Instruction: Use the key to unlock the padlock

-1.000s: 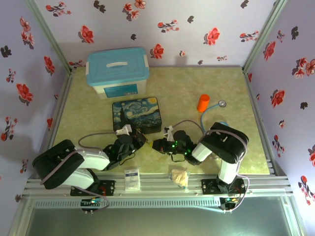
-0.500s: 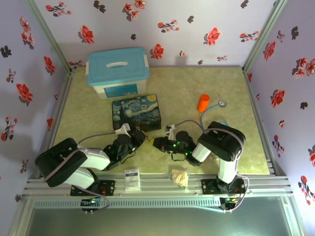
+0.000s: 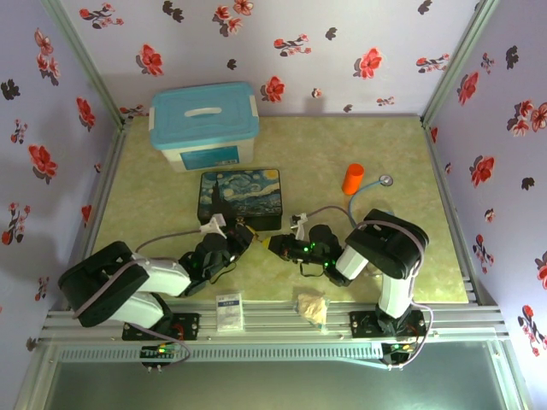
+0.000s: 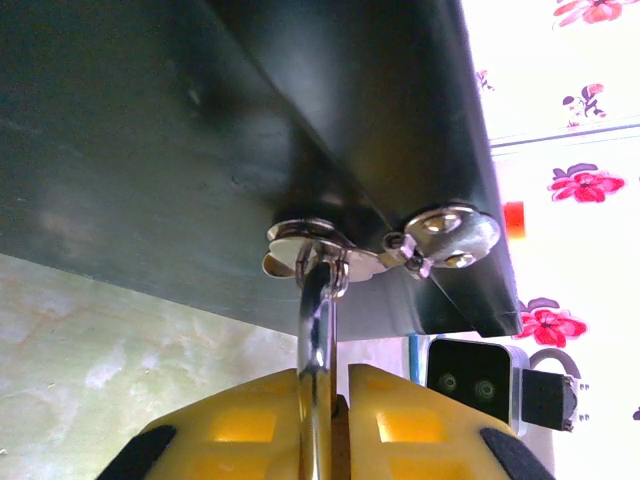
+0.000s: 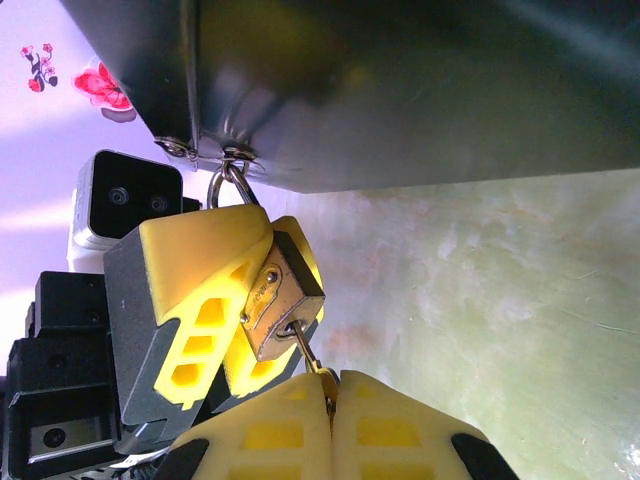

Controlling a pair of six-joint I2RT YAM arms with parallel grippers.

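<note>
The brass padlock (image 5: 281, 297) hangs by its silver shackle (image 4: 317, 320) from the hasp ring (image 4: 309, 246) on the front of the dark painted box (image 3: 239, 196). My left gripper (image 4: 334, 385) is shut on the padlock, and its yellow fingers (image 5: 196, 290) clamp the body from both sides. The thin key (image 5: 306, 348) sits in the keyhole on the padlock's underside. My right gripper (image 5: 331, 398) is shut on the key's head, just below the padlock. In the top view the left gripper (image 3: 242, 237) and right gripper (image 3: 272, 246) meet nose to nose at the box's near right corner.
A blue-lidded bin (image 3: 205, 124) stands behind the box. An orange cylinder (image 3: 353, 178) and a blue cable with a silver end (image 3: 377, 182) lie to the right. A small card (image 3: 228, 310) and a crumpled tan lump (image 3: 311, 306) rest on the near rail.
The painted box has shifted and turned slightly, and both grippers have risen a little with the padlock. Both grips stay the same.
</note>
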